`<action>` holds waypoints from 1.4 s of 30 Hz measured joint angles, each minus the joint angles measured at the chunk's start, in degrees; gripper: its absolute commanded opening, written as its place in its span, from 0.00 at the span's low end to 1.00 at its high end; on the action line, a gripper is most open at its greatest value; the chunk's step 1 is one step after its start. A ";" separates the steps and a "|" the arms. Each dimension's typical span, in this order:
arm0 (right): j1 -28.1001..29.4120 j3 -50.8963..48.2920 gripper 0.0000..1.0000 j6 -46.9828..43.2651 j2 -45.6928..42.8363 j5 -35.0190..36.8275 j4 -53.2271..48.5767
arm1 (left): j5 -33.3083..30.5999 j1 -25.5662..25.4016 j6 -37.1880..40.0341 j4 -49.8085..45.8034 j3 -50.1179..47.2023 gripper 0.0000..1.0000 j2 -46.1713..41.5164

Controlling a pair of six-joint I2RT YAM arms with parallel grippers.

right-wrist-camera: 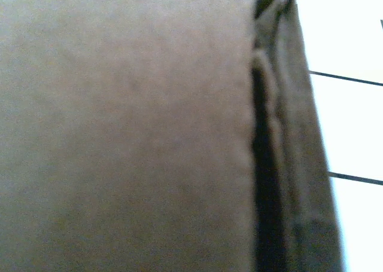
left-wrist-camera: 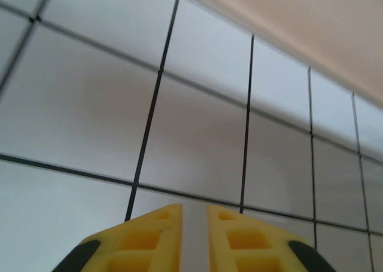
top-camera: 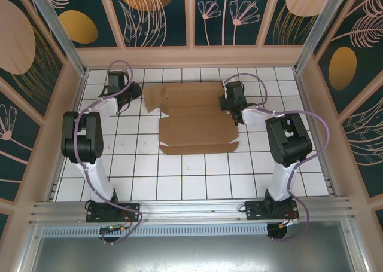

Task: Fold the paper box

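Note:
The paper box point(top-camera: 194, 122) is a flat brown cardboard sheet with flaps, lying on the white tiled table toward the back. My left gripper point(top-camera: 135, 95) sits just off its left edge, low over bare tiles. Its yellow fingertips point(left-wrist-camera: 194, 224) stand a narrow gap apart with nothing between them. My right gripper point(top-camera: 227, 101) rests at the sheet's right edge. In the right wrist view the cardboard point(right-wrist-camera: 119, 128) is so close that it hides the fingers, with a folded edge point(right-wrist-camera: 281, 134) to the right. Whether cardboard sits between those jaws I cannot tell.
The tiled table point(top-camera: 197, 182) is enclosed by a beige frame with patterned panels; the back wall point(top-camera: 191, 57) stands close behind both grippers. Free tiles lie in front of the sheet, between it and the arm bases point(top-camera: 111, 209).

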 measured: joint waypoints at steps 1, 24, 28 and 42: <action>0.00 0.28 0.00 -0.04 0.00 -0.28 -0.39 | 1.49 0.00 0.68 0.13 -0.39 0.23 0.20; -0.94 4.87 0.00 0.96 1.79 -3.02 -5.42 | 13.55 -6.88 -3.15 8.44 -14.49 0.36 -12.85; -1.09 5.66 0.00 1.11 2.47 -3.17 -5.46 | 12.79 -7.39 -3.87 8.28 -16.11 0.37 -14.32; -1.14 8.72 0.00 0.66 4.35 -3.78 -7.08 | 8.28 -7.52 -3.69 1.86 -15.69 0.37 -14.40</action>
